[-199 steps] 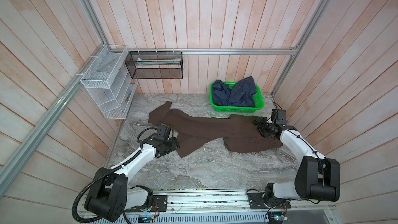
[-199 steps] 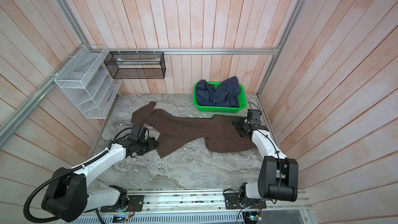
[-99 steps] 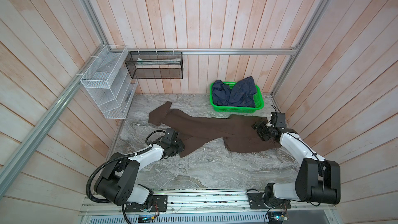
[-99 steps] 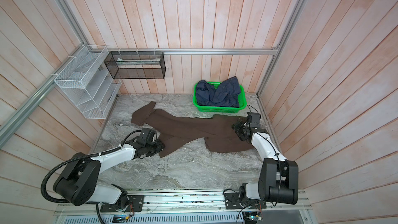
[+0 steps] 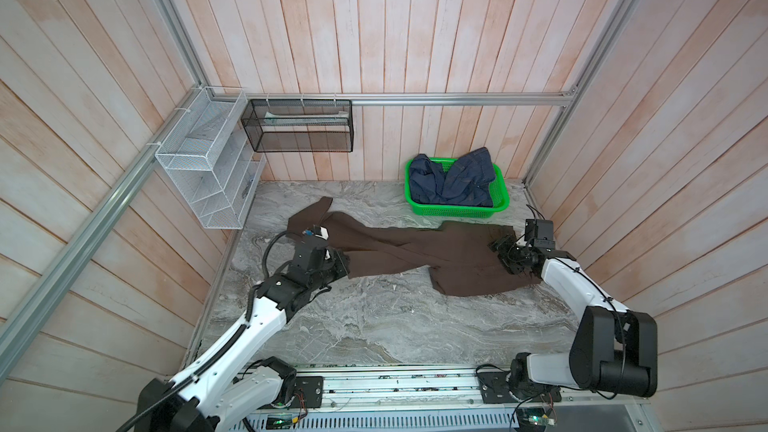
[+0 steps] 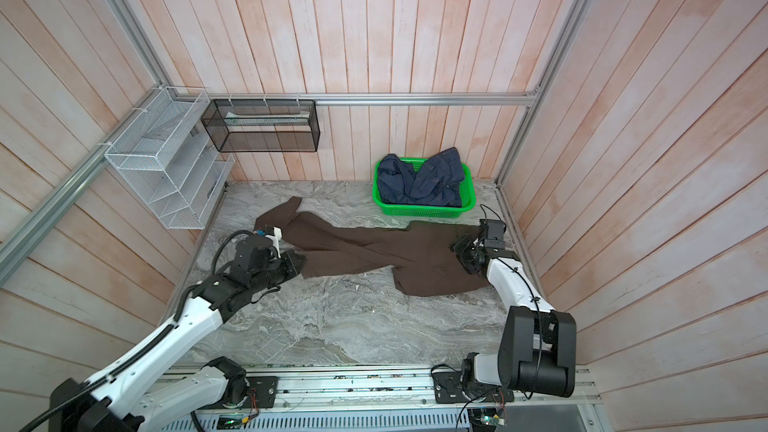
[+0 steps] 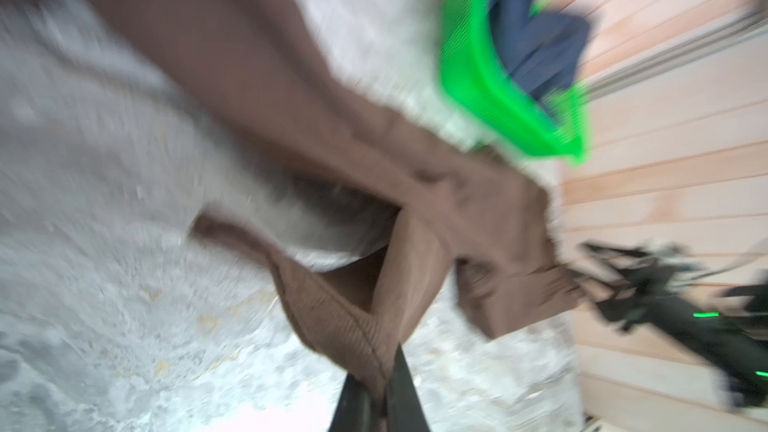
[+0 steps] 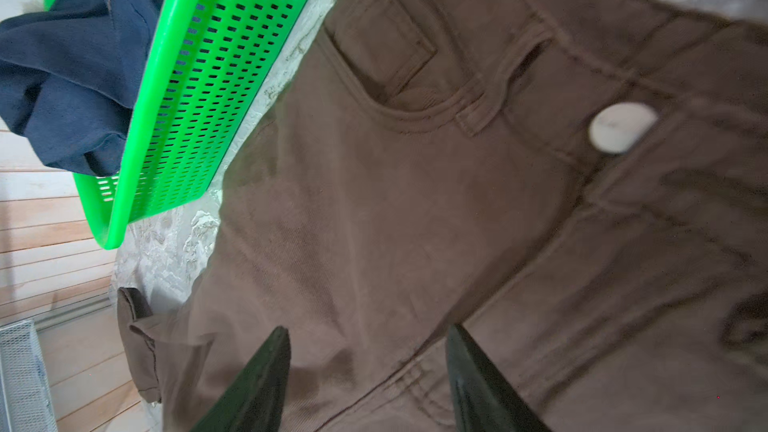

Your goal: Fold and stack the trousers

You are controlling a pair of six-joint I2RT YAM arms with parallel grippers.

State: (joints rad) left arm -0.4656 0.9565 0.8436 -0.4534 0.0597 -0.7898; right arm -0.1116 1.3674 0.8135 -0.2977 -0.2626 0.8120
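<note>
Pinching trousers (image 5: 415, 249) hem, left fingers (image 7: 405, 392), right fingers (image 8: 249, 384) spread above waistband, green basket (image 5: 457, 211) with navy garment (image 5: 453, 180) beside.

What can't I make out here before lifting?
Left wrist view: motion blur hides how much trousers hem the left jaws pinch.
Both top views: left jaws' grip, too small and dark.
Right wrist view: whether the open right jaws touch the trousers.
In the basket: whatever the crumpled navy garment covers.
</note>
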